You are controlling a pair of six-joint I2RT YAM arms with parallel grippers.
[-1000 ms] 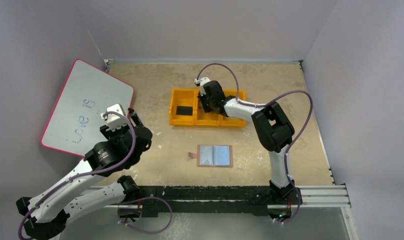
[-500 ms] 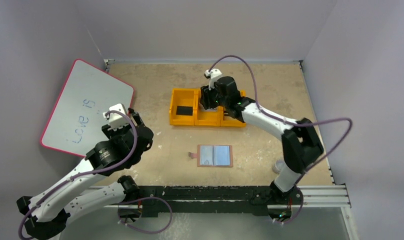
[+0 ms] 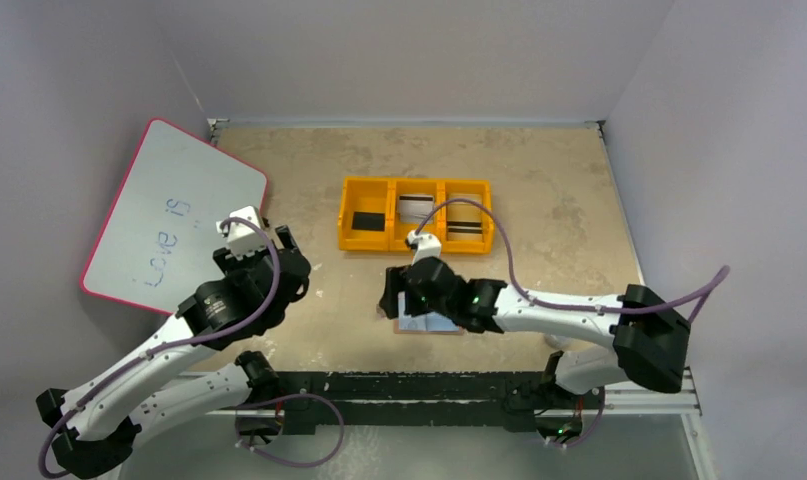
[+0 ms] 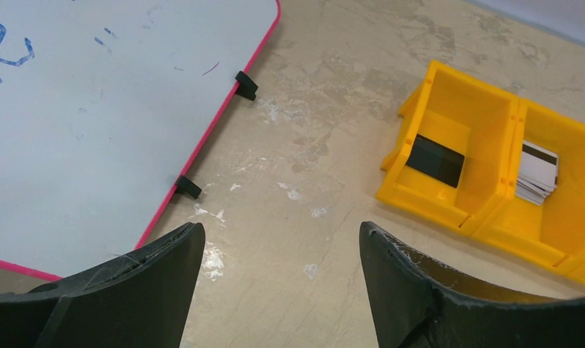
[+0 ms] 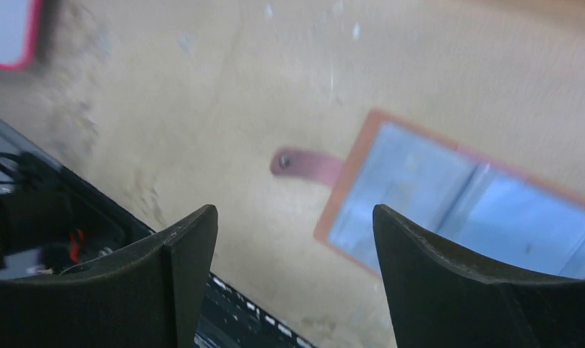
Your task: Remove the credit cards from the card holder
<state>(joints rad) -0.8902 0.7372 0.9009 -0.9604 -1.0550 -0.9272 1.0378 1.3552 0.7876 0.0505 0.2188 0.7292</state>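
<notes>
The card holder (image 5: 463, 199) lies open and flat on the table, with a tan rim, pale blue-grey inner panels and its snap tab (image 5: 304, 163) pointing left. I cannot make out separate credit cards in its panels. My right gripper (image 5: 295, 217) hovers open and empty just above its left edge. From above, the right gripper (image 3: 391, 298) covers most of the holder (image 3: 435, 324). My left gripper (image 3: 279, 250) hangs open and empty over bare table beside the whiteboard, well left of the holder. In its wrist view the left gripper (image 4: 278, 235) has nothing between its fingers.
An orange three-compartment tray (image 3: 416, 243) stands behind the holder, with a black card (image 4: 436, 159) in its left bin and pale striped cards (image 4: 537, 172) in the middle one. A pink-rimmed whiteboard (image 3: 169, 215) leans at the left. The black rail (image 5: 50, 217) runs along the near edge.
My right arm swung back from the orange tray down to the card holder, and its jaws went from shut to open. The tray's middle and right bins now show. The left arm barely shifted.
</notes>
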